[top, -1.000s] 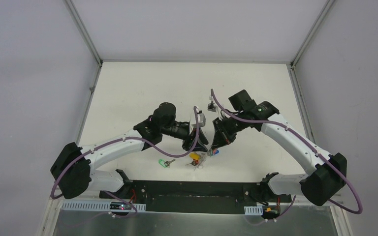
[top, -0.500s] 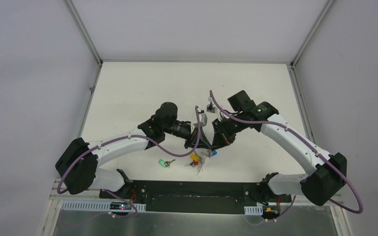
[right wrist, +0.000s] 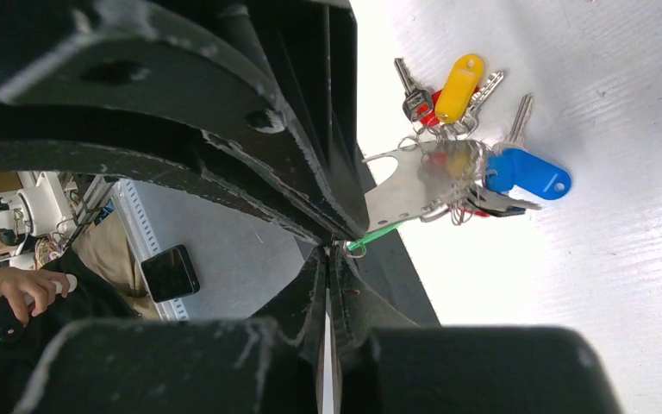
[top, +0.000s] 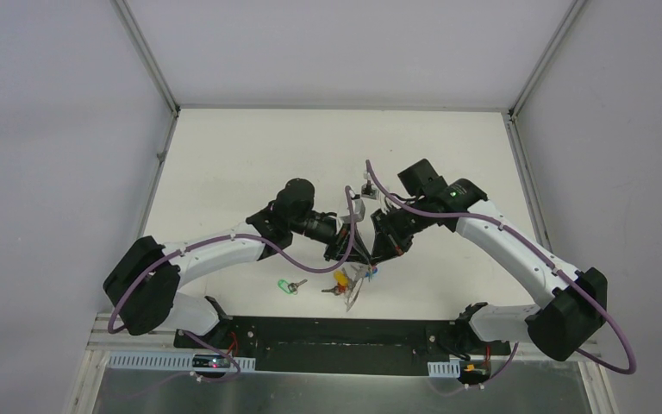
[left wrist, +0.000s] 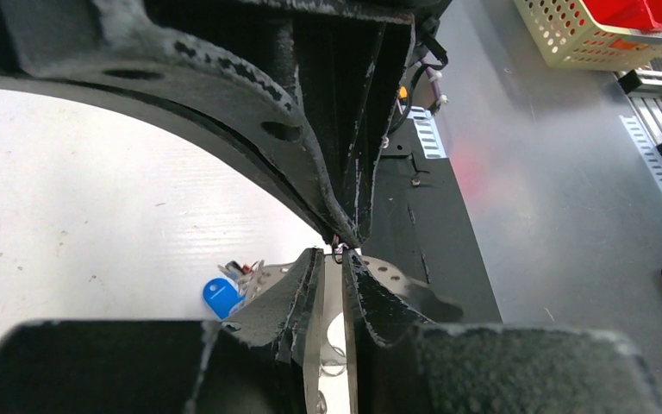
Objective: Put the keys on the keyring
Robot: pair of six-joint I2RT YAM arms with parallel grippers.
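Silver metal of the keyring (right wrist: 414,181) is seen raised and tilted above the white table (top: 224,172), with 1 corner drawn in at the meeting tips of the 2 grippers. The left gripper (left wrist: 332,259) is closed to a narrow slit on a thin strip of that metal. The right gripper (right wrist: 327,259) is pressed fully closed; whether anything is pinched in it cannot be told. The blue-tagged key (right wrist: 530,172) is found just beside the keyring, near the yellow-tagged key (right wrist: 459,86). The green-tagged key (top: 289,285) is seen lying alone on the table, left of the cluster.
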